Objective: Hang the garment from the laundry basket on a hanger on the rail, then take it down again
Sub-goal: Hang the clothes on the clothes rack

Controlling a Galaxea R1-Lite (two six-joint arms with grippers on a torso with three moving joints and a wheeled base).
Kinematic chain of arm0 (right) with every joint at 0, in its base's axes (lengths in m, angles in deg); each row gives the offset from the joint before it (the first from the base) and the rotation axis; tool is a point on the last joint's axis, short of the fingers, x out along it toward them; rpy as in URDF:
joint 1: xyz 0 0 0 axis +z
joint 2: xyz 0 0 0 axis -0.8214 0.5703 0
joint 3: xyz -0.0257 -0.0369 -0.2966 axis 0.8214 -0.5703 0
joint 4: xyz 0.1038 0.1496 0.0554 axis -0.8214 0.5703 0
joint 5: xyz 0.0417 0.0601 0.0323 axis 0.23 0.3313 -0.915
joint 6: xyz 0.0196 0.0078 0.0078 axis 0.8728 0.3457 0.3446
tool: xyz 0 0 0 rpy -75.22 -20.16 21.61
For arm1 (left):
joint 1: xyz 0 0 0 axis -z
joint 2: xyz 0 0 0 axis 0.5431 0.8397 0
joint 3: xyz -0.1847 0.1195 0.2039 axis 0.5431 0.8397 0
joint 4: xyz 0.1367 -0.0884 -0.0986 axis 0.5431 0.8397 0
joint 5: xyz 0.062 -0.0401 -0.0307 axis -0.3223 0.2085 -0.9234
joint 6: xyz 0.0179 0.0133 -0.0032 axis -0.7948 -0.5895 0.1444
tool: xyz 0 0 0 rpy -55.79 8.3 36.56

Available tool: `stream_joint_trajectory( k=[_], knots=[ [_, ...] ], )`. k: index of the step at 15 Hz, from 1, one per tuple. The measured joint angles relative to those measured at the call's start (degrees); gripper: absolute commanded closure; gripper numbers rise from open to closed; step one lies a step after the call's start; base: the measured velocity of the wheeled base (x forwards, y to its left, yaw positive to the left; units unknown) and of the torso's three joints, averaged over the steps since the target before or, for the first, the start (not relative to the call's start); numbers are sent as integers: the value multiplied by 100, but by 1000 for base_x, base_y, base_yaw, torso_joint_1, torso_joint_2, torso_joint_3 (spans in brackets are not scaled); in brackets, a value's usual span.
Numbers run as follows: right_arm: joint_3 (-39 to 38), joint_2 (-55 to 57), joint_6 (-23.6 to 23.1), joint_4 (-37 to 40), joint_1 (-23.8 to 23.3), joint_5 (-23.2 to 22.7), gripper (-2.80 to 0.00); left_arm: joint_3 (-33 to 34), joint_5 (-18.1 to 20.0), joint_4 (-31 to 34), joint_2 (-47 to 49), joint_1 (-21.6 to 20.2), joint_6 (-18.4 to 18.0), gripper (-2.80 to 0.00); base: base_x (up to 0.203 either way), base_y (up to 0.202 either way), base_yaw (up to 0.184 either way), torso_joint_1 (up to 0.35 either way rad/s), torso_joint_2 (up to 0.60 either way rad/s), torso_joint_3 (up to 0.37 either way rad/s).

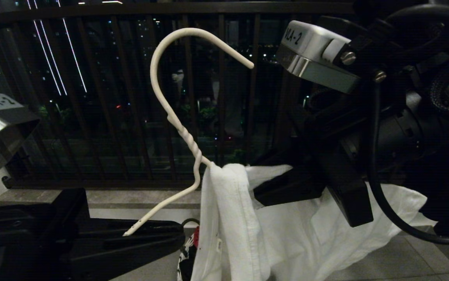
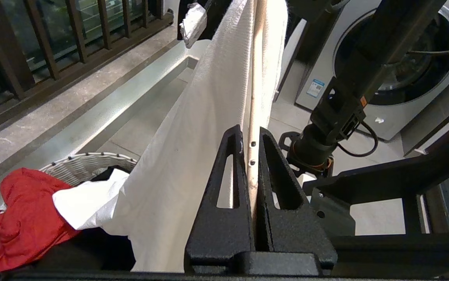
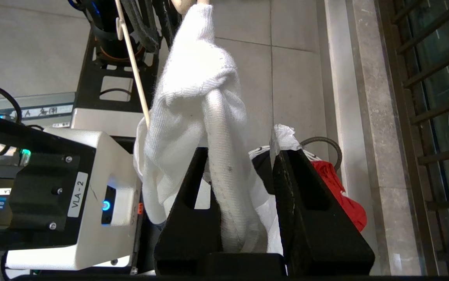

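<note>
Below, laundry basket (image 2: 86, 166) holding red cloth (image 2: 25, 216), garment (image 2: 177, 156) trailing out

The laundry basket (image 2: 88, 164) sits on the tiled floor (image 3: 244, 62).

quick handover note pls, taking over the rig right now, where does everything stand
Left gripper: shut on the hanger, held upright near the balcony railing.
Right gripper: fingers around the garment's collar, a gap beside it; grip unclear.
Garment draped over one hanger shoulder, its lower part trailing into the laundry basket with a red cloth.
Left: finish dressing the hanger, hang it, take it down. The rail is not in view.
</note>
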Motion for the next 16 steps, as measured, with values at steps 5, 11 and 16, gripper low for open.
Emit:
stream_joint_trajectory(
  k=[5,11,16],
  knots=[
    [-9,-13,2,-1,-4,2,0,5,-4,5,13,-11,-25,-280,0,0,0,0,0,0],
    [-20,-44,9,38,-9,9,0,-11,-12,-1,-13,-16,-36,-280,0,0,0,0,0,0],
    [-42,-91,7,68,-131,7,0,-264,-39,-1,-183,-652,-18,-280,0,0,0,0,0,0]
  ],
)
